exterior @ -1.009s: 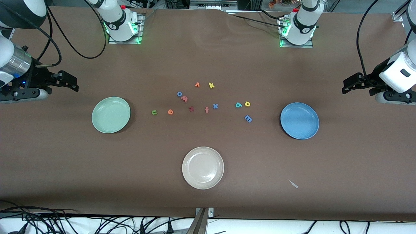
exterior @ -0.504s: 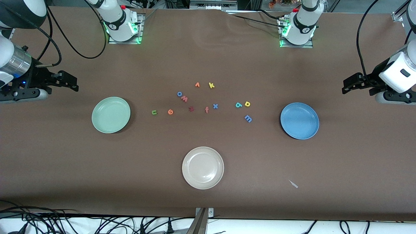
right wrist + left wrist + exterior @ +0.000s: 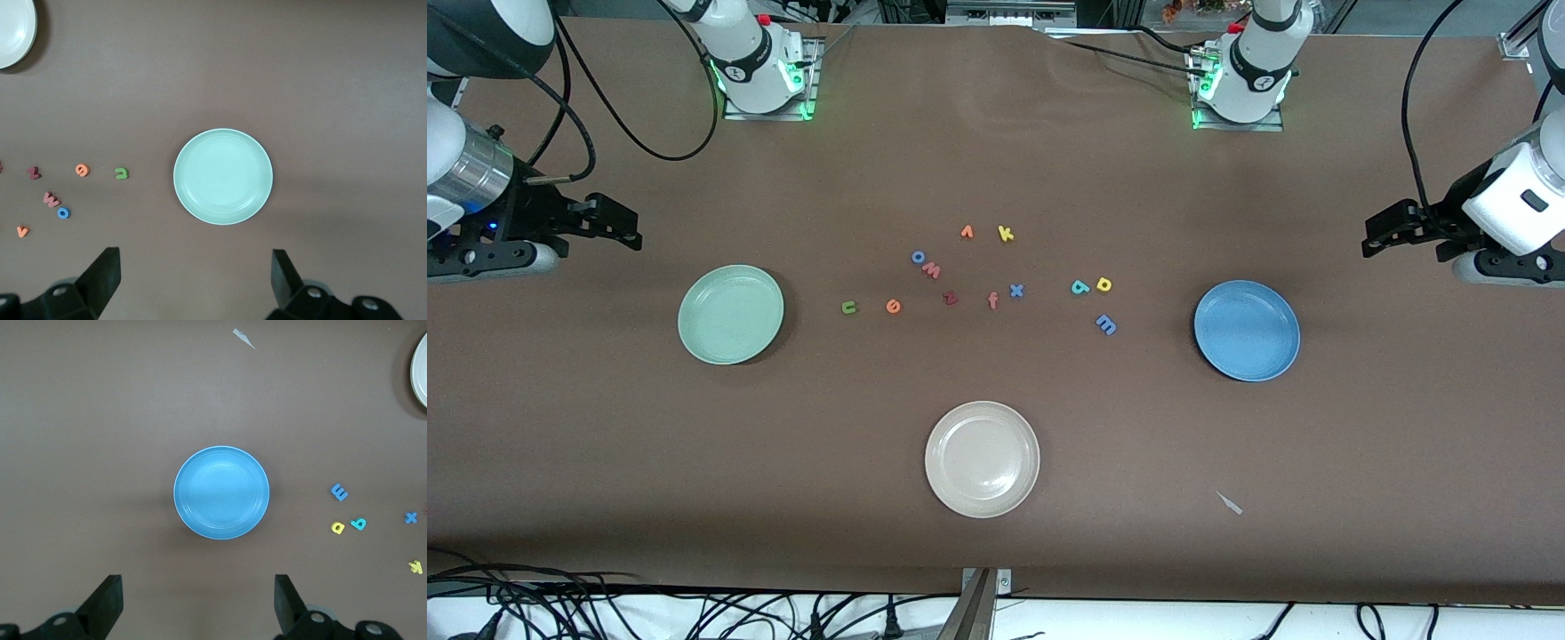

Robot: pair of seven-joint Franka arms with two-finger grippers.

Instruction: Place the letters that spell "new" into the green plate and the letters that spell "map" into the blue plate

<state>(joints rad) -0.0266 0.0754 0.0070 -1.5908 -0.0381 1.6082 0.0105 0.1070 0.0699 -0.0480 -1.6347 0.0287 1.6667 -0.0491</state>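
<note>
Nothing had moved since the earlier frames; both arms waited. Left claw (image 3: 1371,240) hung spread and empty over the table past the blue plate (image 3: 1247,331), at the left arm's end; right claw (image 3: 630,229) likewise spread and empty, by the green plate (image 3: 730,314) at the right arm's end.

All letters lay flat on the brown table between the two plates, both plates bare. Green n (image 3: 849,308) and orange e (image 3: 893,307) sat closest to the green plate, pinkish w (image 3: 931,269) a little farther from the camera, touching a blue o (image 3: 918,257). Blue m (image 3: 1105,325), teal a (image 3: 1080,286) and yellow p (image 3: 1104,284) clustered near the blue plate.

Judgement: right arm was nearer "new", left arm nearer "map"; each reaches inward past its own plate. Letters were tiny, thin matte foam, likely soft and light; plates smooth, round, raised-rimmed.
</note>
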